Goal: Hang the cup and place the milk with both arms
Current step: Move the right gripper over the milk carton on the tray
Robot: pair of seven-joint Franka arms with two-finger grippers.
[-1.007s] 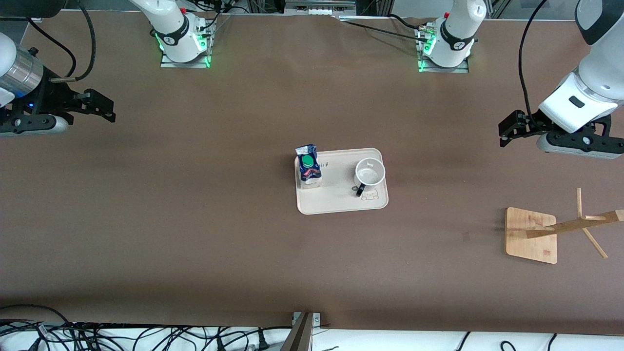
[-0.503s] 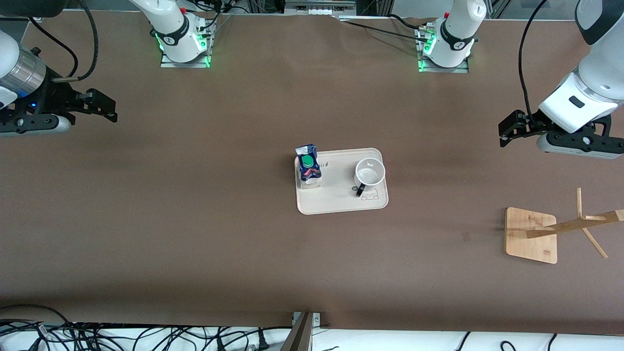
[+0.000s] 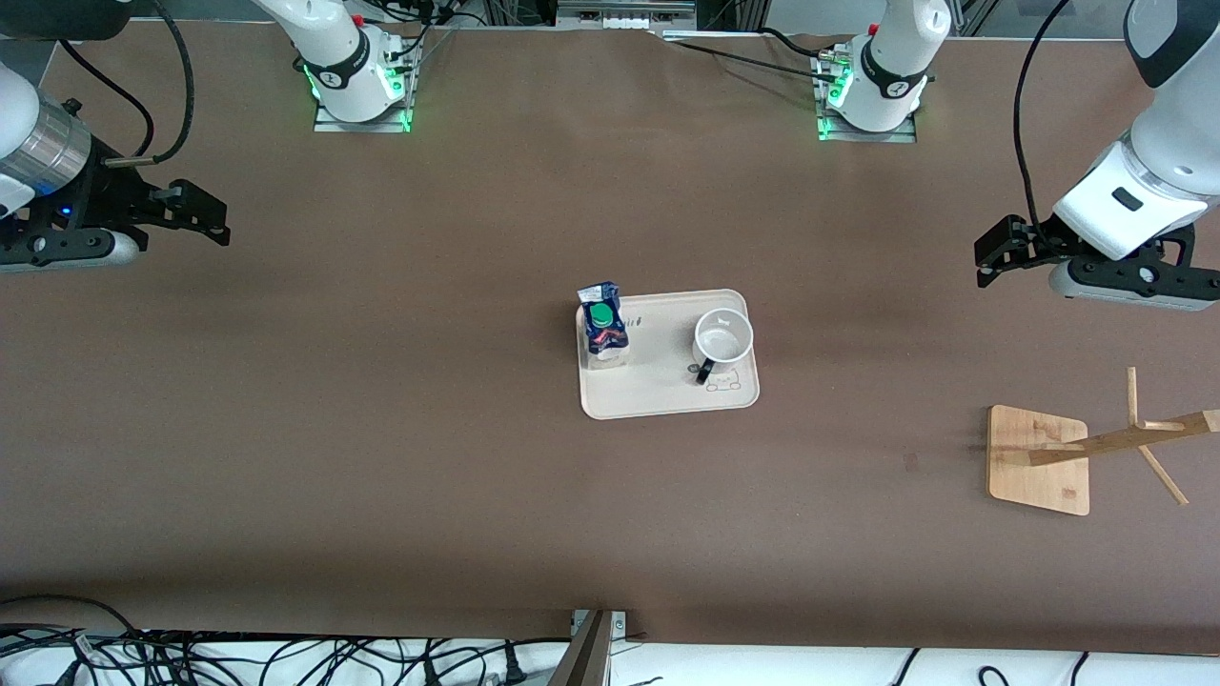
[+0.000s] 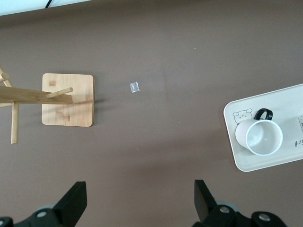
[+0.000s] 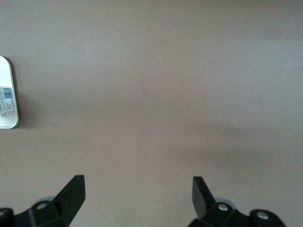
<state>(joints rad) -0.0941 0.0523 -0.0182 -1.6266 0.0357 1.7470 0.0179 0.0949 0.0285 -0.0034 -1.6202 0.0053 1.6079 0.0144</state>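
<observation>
The white cup stands upright on a cream tray at the table's middle, its black handle toward the front camera. The milk stands on the tray's end toward the right arm. My left gripper is open and empty, up over bare table near the left arm's end. My right gripper is open and empty over bare table near the right arm's end. The left wrist view shows the cup on the tray off to the side of the open left gripper. The right wrist view shows the open right gripper and the tray's edge.
A wooden peg rack stands on a square base near the left arm's end, nearer the front camera than the left gripper; it also shows in the left wrist view. A small pale scrap lies on the table between the rack and the tray.
The right arm has shifted very slightly toward the table's middle. The left arm, cup and milk have not moved.
</observation>
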